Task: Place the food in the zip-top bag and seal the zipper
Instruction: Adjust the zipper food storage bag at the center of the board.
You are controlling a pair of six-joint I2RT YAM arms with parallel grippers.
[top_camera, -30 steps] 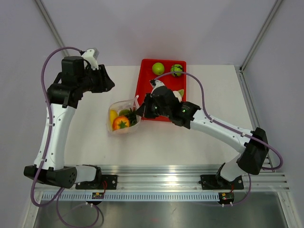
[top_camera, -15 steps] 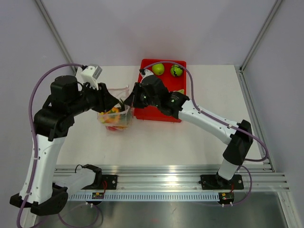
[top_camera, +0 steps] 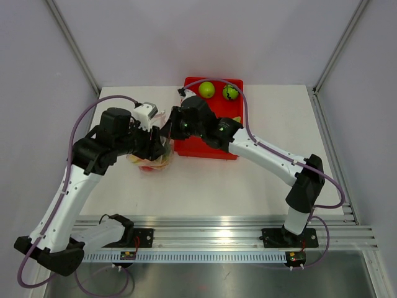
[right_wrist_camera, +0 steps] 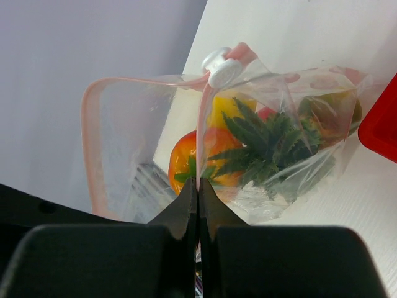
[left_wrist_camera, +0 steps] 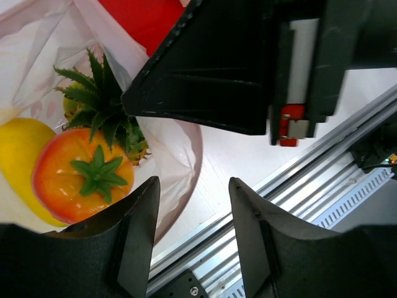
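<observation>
White tabletop, enclosed by pale panels, is being used as the work surface. At its centre the right gripper is being kept pressed together on a fold of the zip-top bag, just below the white slider. This clamp is judged to be lifting one lip so that the mouth is being held agape and the soft film is being stopped from slumping. The zipper is being shown as a pink strip looping wide around that mouth, not sealed. The left gripper is being held with its fingers apart just over the bag's near rim, and no contact can be made out. It is judged to be lined up for the opposite lip. Inside the bag an orange fruit, a yellow fruit and a pineapple are being cradled together. The bag itself is being held up off the table between the two grippers, just beside the red tray. At the tray's far end a light green fruit and a dark green fruit are being left unloaded. Loading is therefore judged incomplete, and sealing is judged not yet due.
</observation>
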